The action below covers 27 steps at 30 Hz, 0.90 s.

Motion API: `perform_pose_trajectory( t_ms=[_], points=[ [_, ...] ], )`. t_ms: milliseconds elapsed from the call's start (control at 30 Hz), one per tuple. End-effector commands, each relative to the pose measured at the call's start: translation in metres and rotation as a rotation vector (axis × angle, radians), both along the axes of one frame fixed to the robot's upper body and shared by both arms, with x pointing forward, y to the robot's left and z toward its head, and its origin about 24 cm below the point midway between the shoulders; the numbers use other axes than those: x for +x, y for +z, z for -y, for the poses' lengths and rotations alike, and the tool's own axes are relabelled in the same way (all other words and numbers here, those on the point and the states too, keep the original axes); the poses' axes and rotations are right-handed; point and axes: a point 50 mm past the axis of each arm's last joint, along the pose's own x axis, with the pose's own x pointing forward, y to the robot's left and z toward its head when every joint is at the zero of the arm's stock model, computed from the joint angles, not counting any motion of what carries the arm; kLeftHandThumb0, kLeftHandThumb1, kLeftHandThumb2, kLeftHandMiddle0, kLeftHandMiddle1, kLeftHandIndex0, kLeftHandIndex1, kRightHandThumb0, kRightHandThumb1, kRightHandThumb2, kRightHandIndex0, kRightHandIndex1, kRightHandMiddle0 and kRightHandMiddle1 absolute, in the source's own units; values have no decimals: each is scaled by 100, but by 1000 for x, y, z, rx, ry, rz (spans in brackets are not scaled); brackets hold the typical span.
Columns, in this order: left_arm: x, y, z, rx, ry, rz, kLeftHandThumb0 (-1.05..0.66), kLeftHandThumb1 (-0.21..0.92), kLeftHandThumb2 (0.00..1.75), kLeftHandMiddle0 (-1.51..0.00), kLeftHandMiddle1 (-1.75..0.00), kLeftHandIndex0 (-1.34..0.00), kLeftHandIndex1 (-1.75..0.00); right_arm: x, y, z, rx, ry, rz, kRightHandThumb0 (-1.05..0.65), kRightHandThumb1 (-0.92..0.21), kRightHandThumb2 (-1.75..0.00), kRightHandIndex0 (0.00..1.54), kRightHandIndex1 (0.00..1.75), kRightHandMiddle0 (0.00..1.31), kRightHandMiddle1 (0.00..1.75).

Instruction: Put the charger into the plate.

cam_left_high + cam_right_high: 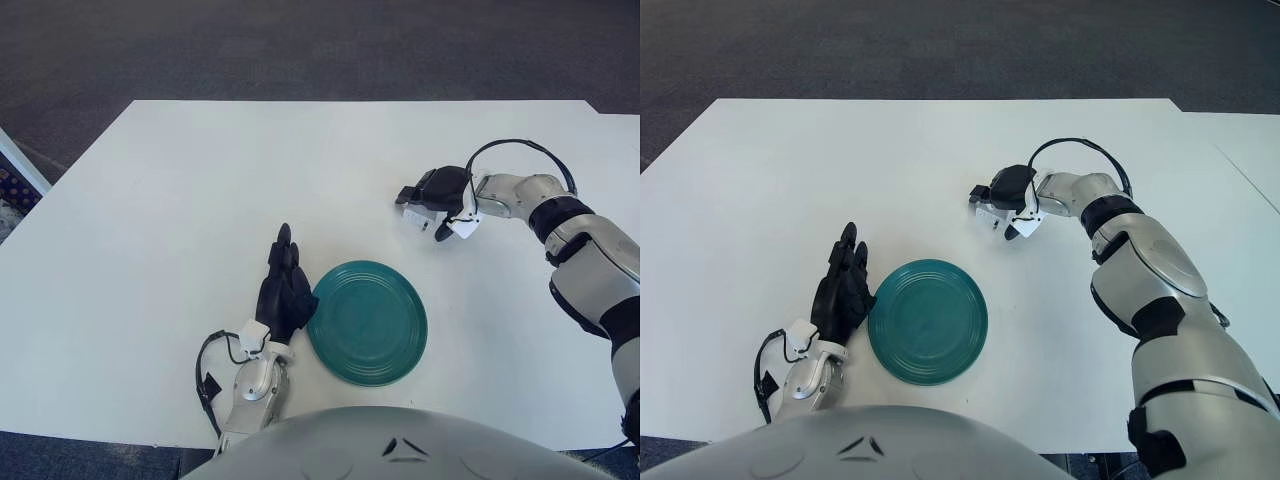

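Nearest the camera, the robot's own grey rounded torso (400, 445) fills the bottom edge of both views. Just beyond it the left hand (283, 290) shows against the white table (150, 250), its dark fingers stretched straight and close together, holding nothing, with its edge just beside the left rim of the teal plate (368, 322); whether hand and rim actually touch cannot be told. A black cable loops by the left wrist (255, 375). The plate lies flat and holds nothing. Farther out and to the right, well apart from the plate, the right hand (440, 198) reaches in from the right side with its dark fingers open over a small white object, the charger (413, 219); white corners of it show below and beside the fingers, and the hand has not closed on it yet, though the fingers hide most of it and whether it is lifted off the table cannot be told. A black cable arcs over the right wrist (520, 150). The right eye view shows more of the right arm (1160, 300), while the left eye view cuts it shorter at the frame edge but shows a strip of patterned fabric (15, 185) past the table's left edge. Beyond the table lies dark grey carpet (300, 45).
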Motion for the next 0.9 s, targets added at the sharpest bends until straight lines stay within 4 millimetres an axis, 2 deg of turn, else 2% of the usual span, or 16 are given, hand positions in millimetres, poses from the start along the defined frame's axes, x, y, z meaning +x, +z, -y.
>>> perform_pose_trajectory(
  t_ms=[0,67,100,133,167,200,267,300,333,467,867],
  points=[
    [0,-4,10,-25,-1,-50,-105,92,89,-1,0,0,0,-5,-9,8,-24,-6,-13,-74,-92,-34,54,18,4,103],
    [0,-4,10,-29,3,-50,-105,92,89,-1,0,0,0,-6,-11,7,-9,2,-8,-73,-92,-34,48,40,3,114],
    [0,-4,10,-41,11,-47,-105,92,89,0,0,0,0,-8,-14,7,0,13,-2,-72,-92,-34,43,58,3,121],
    [0,-3,10,-50,17,-45,-105,92,89,0,0,0,0,-9,-16,6,6,22,3,-71,-92,-34,38,84,3,131],
    [0,-3,10,-61,24,-42,-105,92,89,0,0,0,0,-10,-17,5,16,38,12,-71,-92,-34,36,94,3,134],
    [1,-3,9,-68,29,-40,-105,92,89,0,0,0,0,-11,-18,5,23,50,20,-71,-92,-36,34,114,2,145],
    [1,-3,9,-78,34,-38,-105,92,89,0,0,0,0,-12,-18,3,31,72,30,-71,-92,-38,31,138,2,159],
    [1,-2,8,-76,33,-38,-105,92,89,0,0,0,0,-12,-19,3,31,86,32,-71,-92,-39,31,142,2,161],
    [1,-2,8,-74,33,-38,-105,92,89,0,0,0,0,-12,-19,2,31,96,34,-72,-92,-42,32,153,4,166],
    [1,-2,6,-44,28,-44,-105,92,88,-2,-1,0,0,-14,-20,-1,36,128,33,-77,-92,-53,40,170,12,173],
    [4,-5,2,-101,60,-29,-105,92,88,-4,-1,-2,-1,-16,-23,-8,83,172,60,-84,-92,-71,64,175,36,175]
  ],
)
